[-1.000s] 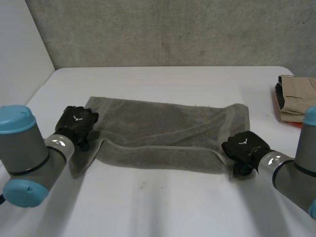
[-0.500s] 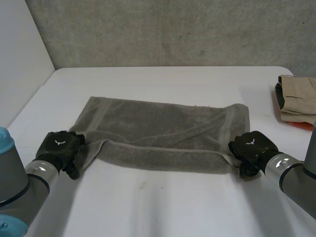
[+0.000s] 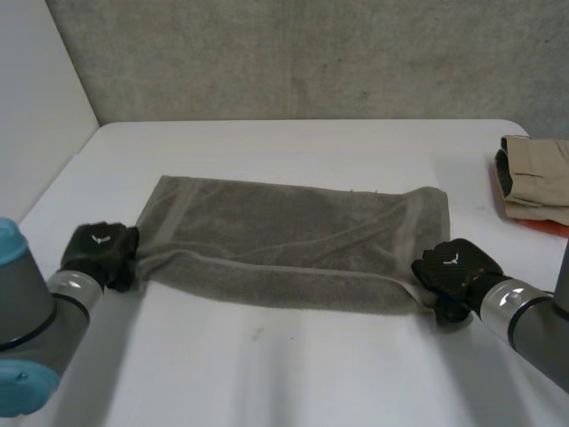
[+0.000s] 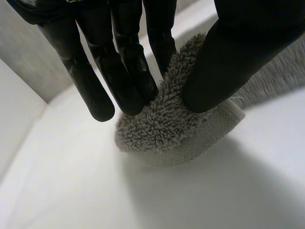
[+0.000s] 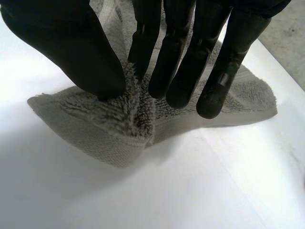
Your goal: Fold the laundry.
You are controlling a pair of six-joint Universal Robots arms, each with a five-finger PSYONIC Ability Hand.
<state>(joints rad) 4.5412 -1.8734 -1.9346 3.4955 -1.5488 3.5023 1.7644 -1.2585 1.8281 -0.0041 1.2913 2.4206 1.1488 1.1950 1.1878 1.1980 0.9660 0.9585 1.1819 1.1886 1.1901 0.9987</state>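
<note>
A grey towel (image 3: 293, 240) lies folded lengthwise across the middle of the white table (image 3: 293, 374). My left hand (image 3: 100, 251) is at the towel's near left corner (image 4: 167, 129), which is pinched between its thumb and fingers. At the near right corner (image 5: 124, 119) my right hand (image 3: 453, 267) pinches the terry cloth in the same way, thumb against fingers. Both corners are held a little above the table, and the near edge runs almost straight between the hands.
A folded beige garment (image 3: 533, 178) sits on something orange at the table's right edge. A grey wall rises behind the table, and a white panel stands at the left.
My left hand slid outward to the left and took hold of the towel's near left corner, straightening the near edge. The right hand moved slightly outward to the right, still holding its corner.
</note>
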